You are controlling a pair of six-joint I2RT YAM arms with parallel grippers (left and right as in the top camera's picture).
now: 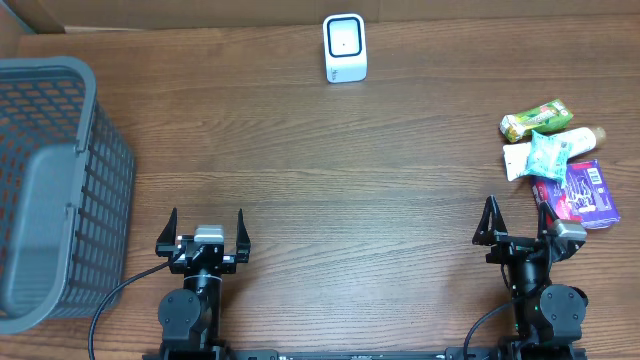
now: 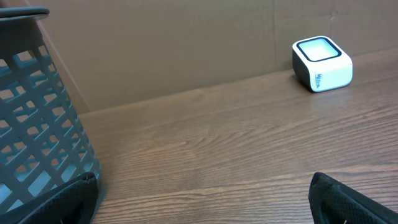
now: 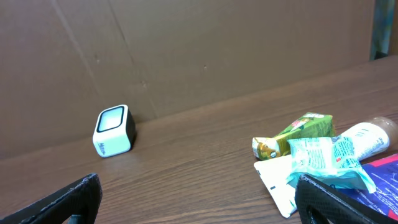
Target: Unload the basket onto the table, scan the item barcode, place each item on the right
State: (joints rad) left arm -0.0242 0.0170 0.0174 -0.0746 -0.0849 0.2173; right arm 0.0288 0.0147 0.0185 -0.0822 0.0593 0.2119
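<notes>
From overhead, I see the scanner (image 1: 345,47) standing at the far edge of the table (image 1: 330,180), well apart from the items piled at my right: green pouch (image 1: 537,120), white bottle (image 1: 582,139), teal packet (image 1: 546,152) and purple packet (image 1: 587,192), all overlapping. That overlap is my worry. Closing on one could drag a neighbour along, and I judge a flat packet may slip or turn its barcode away from the scanner window. The right gripper (image 1: 516,213) stands wide open and empty, one fingertip just beside the purple packet. The left gripper (image 1: 206,216) is equally spread, holding nothing, near the basket (image 1: 60,190).

On the left wrist view, the fingers (image 2: 351,199) frame bare wood. The basket (image 2: 37,124) is at one side and the scanner (image 2: 322,62) far off.

On the right wrist view, the spread fingers (image 3: 68,199) grasp nothing. The teal packet (image 3: 323,158) lies over the white bottle (image 3: 368,138), close ahead, so a careless descent could shove the pile.
</notes>
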